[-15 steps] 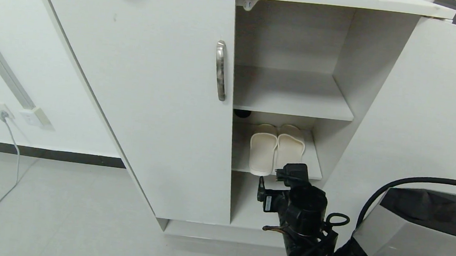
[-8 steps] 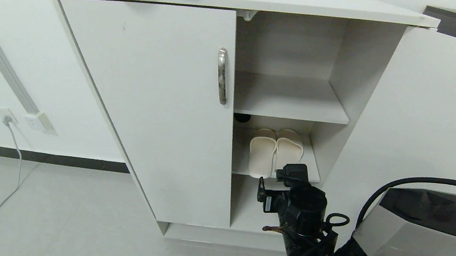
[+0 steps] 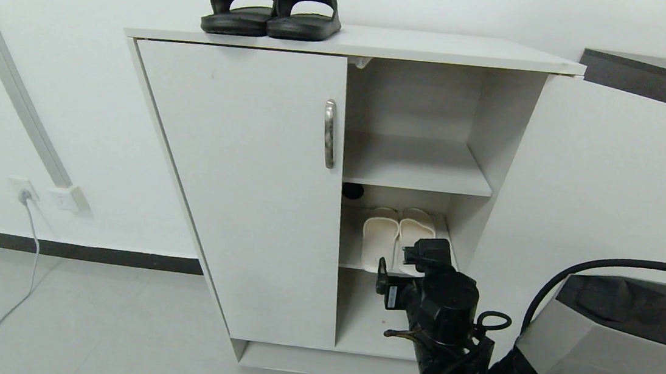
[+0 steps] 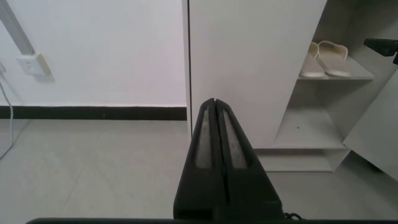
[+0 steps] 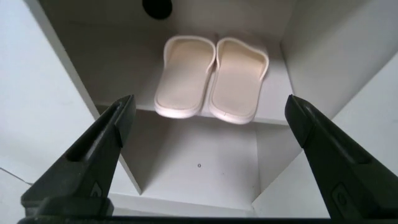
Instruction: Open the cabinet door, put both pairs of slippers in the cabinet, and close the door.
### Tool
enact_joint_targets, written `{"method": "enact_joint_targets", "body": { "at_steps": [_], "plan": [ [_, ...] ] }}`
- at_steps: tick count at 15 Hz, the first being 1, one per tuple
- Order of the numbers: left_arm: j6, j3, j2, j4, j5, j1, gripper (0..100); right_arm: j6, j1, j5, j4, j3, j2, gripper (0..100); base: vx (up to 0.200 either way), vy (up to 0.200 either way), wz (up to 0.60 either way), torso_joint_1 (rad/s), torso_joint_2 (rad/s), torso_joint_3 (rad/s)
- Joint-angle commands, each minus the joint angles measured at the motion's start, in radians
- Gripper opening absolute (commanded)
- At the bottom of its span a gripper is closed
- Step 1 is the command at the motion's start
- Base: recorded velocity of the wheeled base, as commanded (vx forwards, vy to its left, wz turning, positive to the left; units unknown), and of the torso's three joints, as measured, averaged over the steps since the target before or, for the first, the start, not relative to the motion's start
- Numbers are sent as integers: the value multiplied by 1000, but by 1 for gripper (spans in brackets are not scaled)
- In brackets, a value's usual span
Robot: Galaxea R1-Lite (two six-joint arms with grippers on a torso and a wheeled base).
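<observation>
A white cabinet (image 3: 359, 42) stands against the wall, its left door (image 3: 247, 191) shut and its right door (image 3: 608, 189) swung wide. A pair of black slippers (image 3: 272, 10) sits on the cabinet top. A pair of white slippers (image 3: 396, 236) (image 5: 211, 74) (image 4: 324, 56) lies side by side on the middle shelf. My right gripper (image 3: 408, 258) (image 5: 209, 106) hangs open in front of that shelf, just outside the opening, with nothing between its fingers. My left gripper (image 4: 215, 106) is shut on nothing, low over the floor, facing the left door.
The upper shelf (image 3: 414, 164) and bottom compartment (image 5: 199, 168) hold nothing. A metal handle (image 3: 329, 133) is on the left door. A wall socket with a cable (image 3: 23, 197) is at the left above bare floor. A dark tabletop (image 3: 656, 71) shows behind the open door.
The whole head picture has shifted: the cabinet now looks lower and smaller and the black slippers on top show in full. The right arm holds its place in the picture.
</observation>
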Motion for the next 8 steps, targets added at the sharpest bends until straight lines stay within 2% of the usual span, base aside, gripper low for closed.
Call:
{"method": "enact_joint_targets", "body": {
  "at_steps": [1,8],
  "plan": [
    [1,0,1,0,1,0,0,0,-4,0,0,2,0,100,0,0,0,-2,2,51],
    [-1,0,1,0,1,0,0,0,-7,0,0,10,3,100,0,0,0,0,0,0]
  ]
}}
